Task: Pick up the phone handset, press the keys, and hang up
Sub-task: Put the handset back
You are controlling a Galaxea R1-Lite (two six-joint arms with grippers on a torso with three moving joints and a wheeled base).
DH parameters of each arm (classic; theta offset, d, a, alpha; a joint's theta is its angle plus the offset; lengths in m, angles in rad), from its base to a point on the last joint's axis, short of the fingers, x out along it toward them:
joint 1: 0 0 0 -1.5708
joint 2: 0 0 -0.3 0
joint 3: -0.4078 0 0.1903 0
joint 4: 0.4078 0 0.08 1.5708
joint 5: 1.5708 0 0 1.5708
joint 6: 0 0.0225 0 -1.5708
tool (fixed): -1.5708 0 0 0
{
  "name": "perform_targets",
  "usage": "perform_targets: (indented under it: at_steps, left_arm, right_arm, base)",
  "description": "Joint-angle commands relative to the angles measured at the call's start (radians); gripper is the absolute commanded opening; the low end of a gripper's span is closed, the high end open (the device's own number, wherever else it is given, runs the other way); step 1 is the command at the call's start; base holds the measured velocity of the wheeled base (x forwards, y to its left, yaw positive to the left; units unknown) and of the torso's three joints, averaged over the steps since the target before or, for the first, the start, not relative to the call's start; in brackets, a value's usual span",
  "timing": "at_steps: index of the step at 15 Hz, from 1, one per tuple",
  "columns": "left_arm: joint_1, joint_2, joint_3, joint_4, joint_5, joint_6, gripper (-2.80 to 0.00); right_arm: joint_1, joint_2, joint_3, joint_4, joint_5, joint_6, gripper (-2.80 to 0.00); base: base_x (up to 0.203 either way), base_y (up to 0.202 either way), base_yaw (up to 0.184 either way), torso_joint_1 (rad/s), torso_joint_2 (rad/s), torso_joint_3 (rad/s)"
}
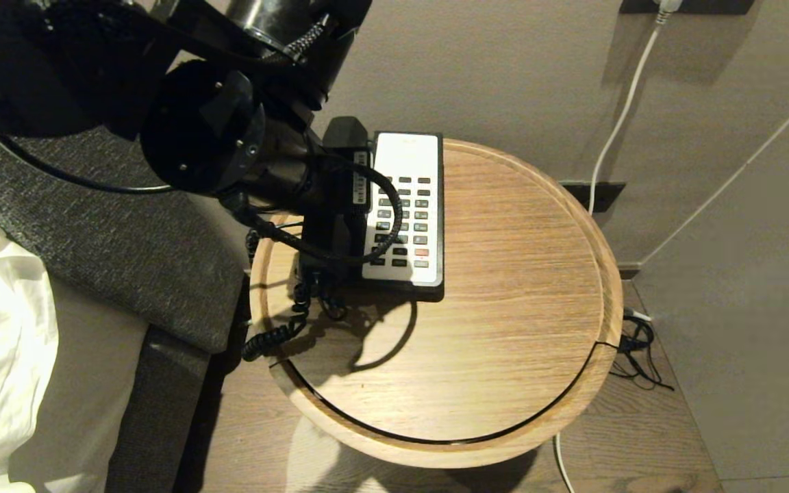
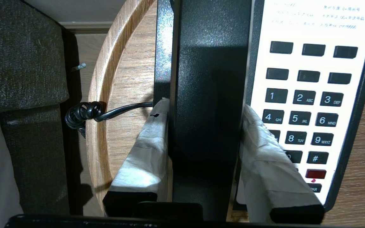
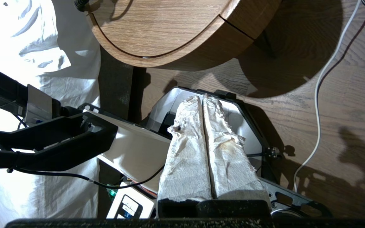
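Left arm's black wrist housing fills the near view, reaching over the table's back-left edge. Left gripper (image 2: 204, 126): paper-wrapped fingers (image 2: 144, 152) clamped on either side of the phone handset (image 2: 208, 79), jaws part-way open, as wide as the receiver's body. Handset lies lengthwise in its cradle on the phone base (image 1: 405, 212), along the base's left side; whether it has lifted clear of the cradle, cannot tell.

One wrapped finger overlaps the left column of the keys (image 2: 299, 107); digits 1 to 6, 8 and 9, the hash key and a red button show on the white faceplate.

Coiled cord (image 1: 278, 335) hangs off the round wooden table (image 1: 504, 356) at its left edge, near a grey upholstered seat (image 1: 127, 253). A thin black cable of the arm loops across the keypad in the head view.

Right gripper (image 3: 204, 142): wrapped fingers pressed together, holding nothing, raised beside the table over the robot's base and the wooden floor (image 3: 344, 110). White cable (image 1: 614, 130) runs down the wall behind.
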Motion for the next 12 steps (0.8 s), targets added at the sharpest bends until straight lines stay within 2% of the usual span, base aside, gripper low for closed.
perform_targets:
  at_steps: [1, 12]
  left_arm:
    - [-0.004, 0.001, -0.003, 0.003, 0.001, 0.003, -2.8]
    - [-0.016, 0.024, -0.006, 0.004, 0.012, 0.014, -2.8]
  right_arm:
    - [0.0, 0.001, 0.008, 0.005, -0.001, 0.003, -2.8]
    - [0.0, -0.03, 0.037, 0.005, -0.001, 0.003, -2.8]
  base:
    - [0.0, 0.0, 0.0, 0.0, 0.0, 0.0]
    - [0.0, 0.0, 0.0, 0.0, 0.0, 0.0]
